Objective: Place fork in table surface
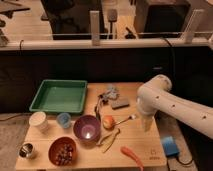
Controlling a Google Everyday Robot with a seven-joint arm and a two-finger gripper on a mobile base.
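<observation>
**Surface and room.** Light-wood bench (142,142), rectangular, pale grain, with a small dark mark (152,154) near the front right corner. Behind the far edge, dark panelling topped by a pale rail (60,44) with upright posts. Beyond the rail, wood floor and dark furniture.

**Other items.**
- Green tray (59,106) at the far left corner.
- White cup (38,120) and small blue cup (63,119) side by side in front of the tray.
- Purple bowl (87,129) near the centre.
- Brown bowl (63,150) with dark reddish contents toward the front left.
- Small metal cup (27,150) at the front left corner.
- Grey clutter (110,92) and a dark flat block (120,104) toward the far edge, centre.
- Round orange-red fruit (108,121) just right of the purple bowl, with a yellow-green peel (110,137) in front of it.
- Orange carrot-shaped piece (132,155) near the front edge.
- Blue block (169,146) off the right edge.
- White arm (175,107) reaching in from the right and bent downward, covering part of the bench's right side.

**Fingers** (146,125). Pointing down over the bench near the right edge, spread wide, nothing in their hold.

**Fork** (127,119). Lying flat on the bench, right of centre, between the fruit and the fingers. Slim, pale and silvery, with a thin straight handle slanting toward the far right. Far end just beside the fingers; contact not determinable. Tine end not discernible.
</observation>
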